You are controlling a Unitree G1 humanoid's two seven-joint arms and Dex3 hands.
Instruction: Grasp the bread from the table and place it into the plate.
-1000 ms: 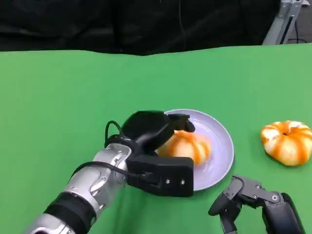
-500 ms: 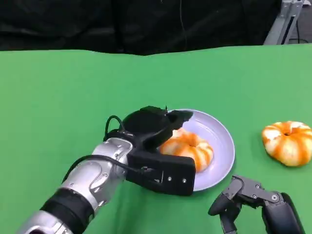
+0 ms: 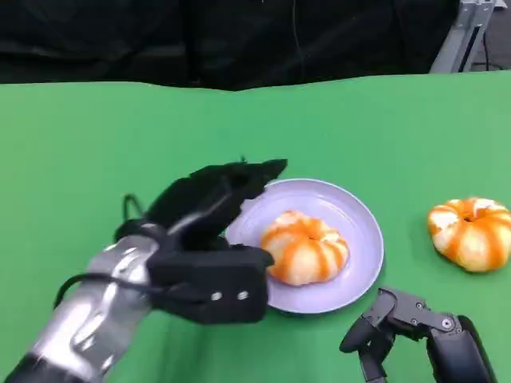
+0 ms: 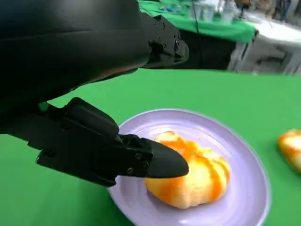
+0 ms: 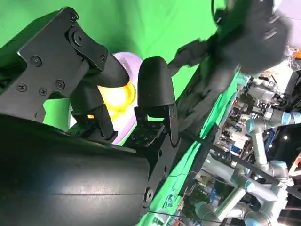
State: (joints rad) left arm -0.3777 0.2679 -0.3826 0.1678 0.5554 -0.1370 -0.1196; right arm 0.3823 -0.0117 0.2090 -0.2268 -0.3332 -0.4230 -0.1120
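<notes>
Fingers (image 3: 255,171) of our left hand (image 3: 209,231) are spread apart and hold nothing; in the head view they reach over the near-left rim of the lilac plate (image 3: 359,211), and the hand looks motion-blurred. From the left wrist view one black fingertip (image 4: 162,162) lies just in front of the bread (image 4: 197,176); we cannot tell whether it touches the crust. Our right hand (image 3: 415,331) sits low at the desk's near edge, just beside the plate's near rim, its fingers curled inward around nothing that we can see.

We see the bread (image 3: 305,247), a round orange-and-white striped bun with a dimple on top, lying flat in the plate at its centre. Being round, it shows no clear long axis, and its dimple faces upward. A second similar bun (image 3: 471,231) rests on the green desk (image 3: 96,152) to the right of the plate, apart from it.

Behind the plate the green desk runs bare to its far edge against a dark backdrop, and the surface to the left is open as well.
</notes>
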